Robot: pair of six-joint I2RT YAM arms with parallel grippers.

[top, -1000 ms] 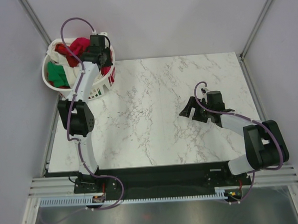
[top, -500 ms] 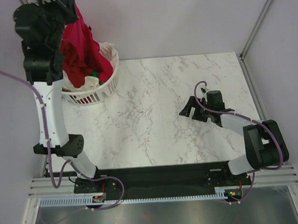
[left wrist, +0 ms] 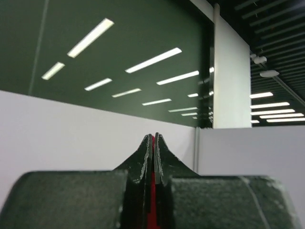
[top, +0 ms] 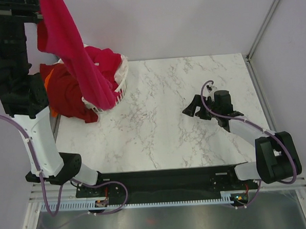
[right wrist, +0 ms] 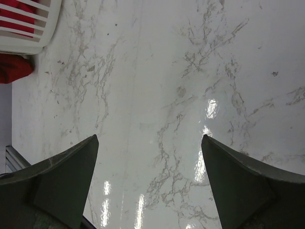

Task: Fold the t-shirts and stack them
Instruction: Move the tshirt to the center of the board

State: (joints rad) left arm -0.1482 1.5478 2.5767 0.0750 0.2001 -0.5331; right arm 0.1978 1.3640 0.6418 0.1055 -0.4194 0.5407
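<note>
1. Left gripper: raised high at the far left. Its jaws are pressed together on a thin sliver of red cloth.
2. Crimson-pink t-shirt: hangs from that grip in a long drape. Its lower end reaches down over the near rim of the white laundry basket.
3. Dark maroon t-shirt: spills over the basket's left side. An orange patch beside it is possibly another shirt, but too much is hidden to tell.
4. Marble table: the basket sits at its far left corner.
5. Right gripper: low over the table's right half, well apart from the shirts. Its jaws are wide apart, with only tabletop showing between them.
</note>
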